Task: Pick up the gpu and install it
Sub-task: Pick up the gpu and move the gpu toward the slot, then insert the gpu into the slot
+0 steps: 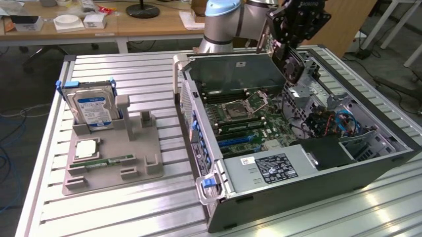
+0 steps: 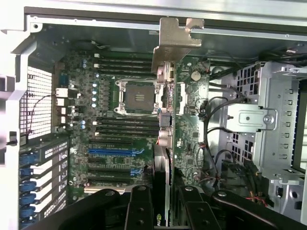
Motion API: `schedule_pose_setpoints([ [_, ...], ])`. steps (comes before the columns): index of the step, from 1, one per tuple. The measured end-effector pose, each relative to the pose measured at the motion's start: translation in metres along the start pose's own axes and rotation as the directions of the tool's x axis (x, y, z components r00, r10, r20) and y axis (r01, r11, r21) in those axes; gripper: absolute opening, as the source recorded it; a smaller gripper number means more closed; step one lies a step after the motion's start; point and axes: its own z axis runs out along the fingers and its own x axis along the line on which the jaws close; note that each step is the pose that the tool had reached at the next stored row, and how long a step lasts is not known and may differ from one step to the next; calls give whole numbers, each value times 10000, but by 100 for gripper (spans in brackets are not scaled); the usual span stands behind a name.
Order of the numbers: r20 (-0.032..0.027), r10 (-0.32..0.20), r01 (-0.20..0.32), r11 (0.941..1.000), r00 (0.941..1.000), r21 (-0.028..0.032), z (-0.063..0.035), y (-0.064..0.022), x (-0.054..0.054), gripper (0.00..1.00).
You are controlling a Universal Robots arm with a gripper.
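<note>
Where the arm reaches over the open computer case in the exterior view, the gripper is clamped on the gpu. The card hangs edge-down above the far part of the case interior, over the motherboard. On the exterior view's left, a grey holder carries an upright hard drive and a memory stick lying flat.

From the wrist view, the black fingers press both faces of the gpu, seen edge-on. Its silver bracket sits at the end away from the gripper, and the card lines up beside the processor socket.
</note>
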Motion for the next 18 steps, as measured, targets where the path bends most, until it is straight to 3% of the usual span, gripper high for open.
schedule_pose_setpoints([
  [18,-2,-159,159,9999,9999,-4,1,0,-12,26],
])
